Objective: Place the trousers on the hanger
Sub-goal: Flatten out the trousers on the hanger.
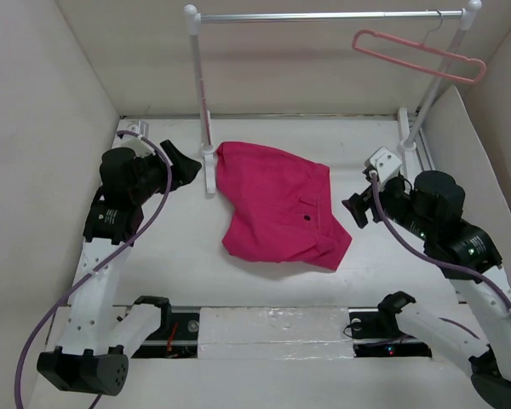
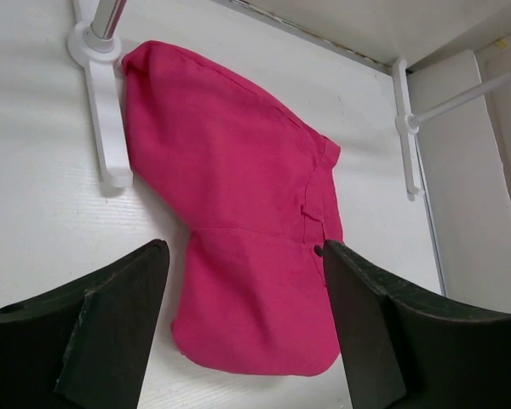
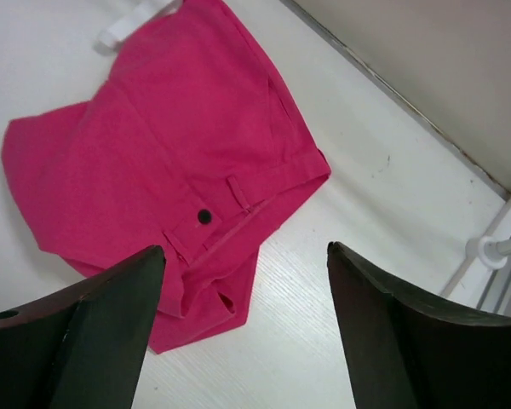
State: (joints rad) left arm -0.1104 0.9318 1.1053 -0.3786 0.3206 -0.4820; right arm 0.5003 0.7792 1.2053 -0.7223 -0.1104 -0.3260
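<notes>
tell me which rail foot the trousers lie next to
The left foot: the trousers lie with one edge right against it, while the right foot stands well apart from them, with bare table between.

1. There is one pair of pink trousers [image 1: 277, 204].
2. There is one small dark button [image 1: 307, 219] on them.
3. There is one light-pink hanger [image 1: 417, 53].
4. There is one clothes rail [image 1: 324, 15]. It has two white posts, a left post [image 1: 200, 94] and a right post [image 1: 434, 85].
5. There are two robot arms, the left arm [image 1: 111, 213] and the right arm [image 1: 447, 226].
6. Each arm has two black jaws. That makes four jaws.
7. There are two purple cables, a left cable [image 1: 68, 296] and a right cable [image 1: 409, 244].
8. There is one white desk [image 1: 179, 247].
</notes>
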